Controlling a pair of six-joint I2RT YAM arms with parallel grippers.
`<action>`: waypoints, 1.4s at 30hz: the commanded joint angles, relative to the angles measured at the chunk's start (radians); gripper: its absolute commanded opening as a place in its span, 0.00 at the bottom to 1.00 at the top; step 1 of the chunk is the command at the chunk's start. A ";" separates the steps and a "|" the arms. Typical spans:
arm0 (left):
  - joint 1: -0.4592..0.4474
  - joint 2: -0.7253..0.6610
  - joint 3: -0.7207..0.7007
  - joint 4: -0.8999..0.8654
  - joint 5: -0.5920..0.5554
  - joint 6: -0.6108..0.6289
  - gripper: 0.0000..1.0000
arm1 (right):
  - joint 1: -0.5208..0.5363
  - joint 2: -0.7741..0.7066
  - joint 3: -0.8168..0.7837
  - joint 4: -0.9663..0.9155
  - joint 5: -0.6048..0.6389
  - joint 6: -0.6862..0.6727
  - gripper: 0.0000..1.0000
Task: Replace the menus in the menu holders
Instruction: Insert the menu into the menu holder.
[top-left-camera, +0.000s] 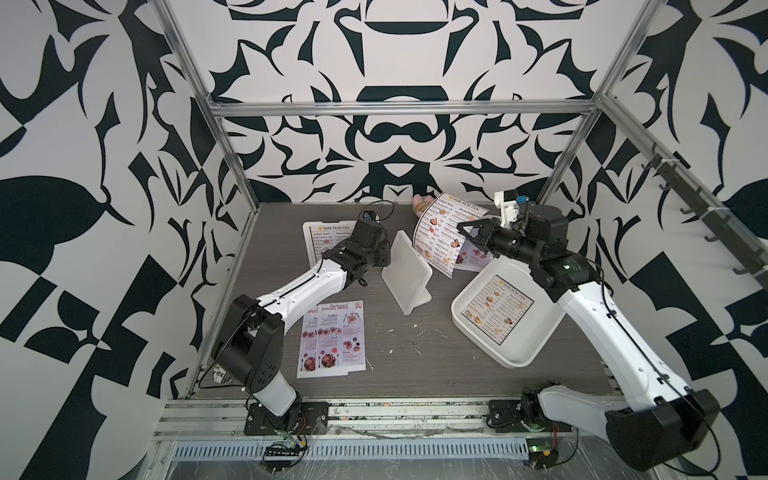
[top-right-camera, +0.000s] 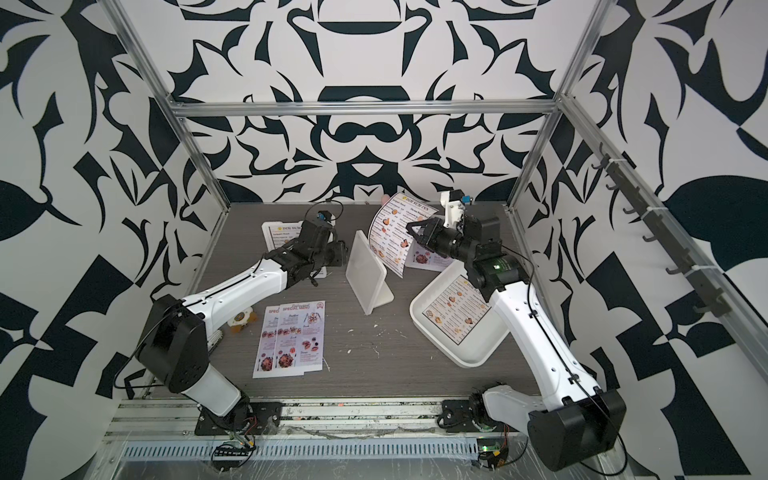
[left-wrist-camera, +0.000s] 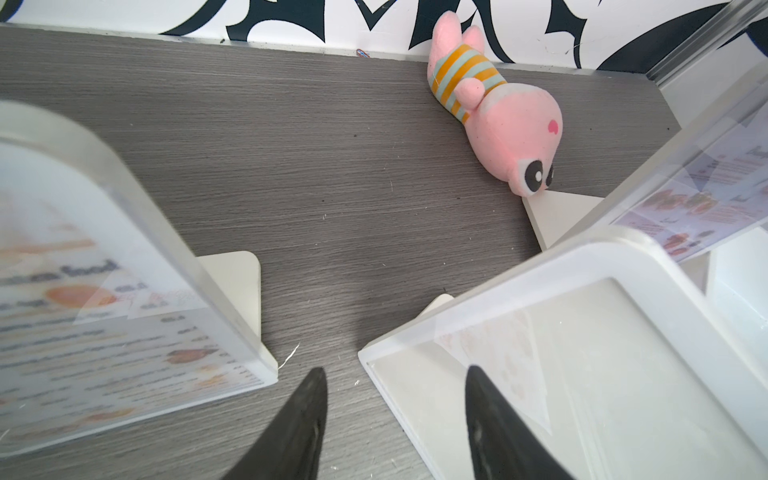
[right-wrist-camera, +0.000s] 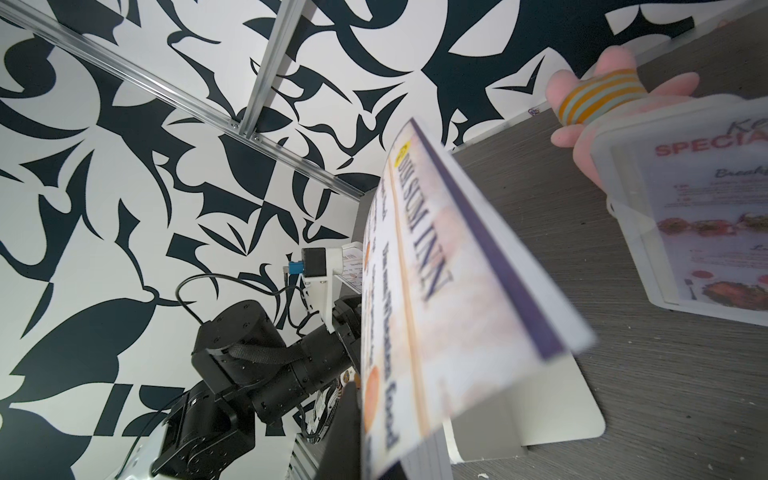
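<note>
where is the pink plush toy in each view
Both top views: pink plush toy at the back wall, mostly hidden behind the held menu.
Left wrist: in full by the back wall, head at the foot of the SPECIAL MENU holder.
Right wrist: half hidden behind that holder.
Shared landmark: that holder, beside the toy.

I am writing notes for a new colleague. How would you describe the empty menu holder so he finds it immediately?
Look at the middle of the grey table, left of the large white tray. A white menu holder stands there. Its neighbours show a DIM SUM INN menu and a SPECIAL MENU; this one shows no menu.
</note>
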 joint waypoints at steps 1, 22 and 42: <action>0.005 -0.037 -0.011 0.023 0.014 0.015 0.56 | -0.006 -0.008 0.032 -0.013 0.031 -0.030 0.00; 0.005 -0.047 -0.023 0.050 0.044 0.033 0.56 | -0.058 -0.004 0.006 -0.029 0.022 -0.035 0.00; 0.005 -0.061 -0.041 0.064 0.062 0.047 0.56 | -0.071 -0.012 -0.009 0.038 -0.074 0.024 0.00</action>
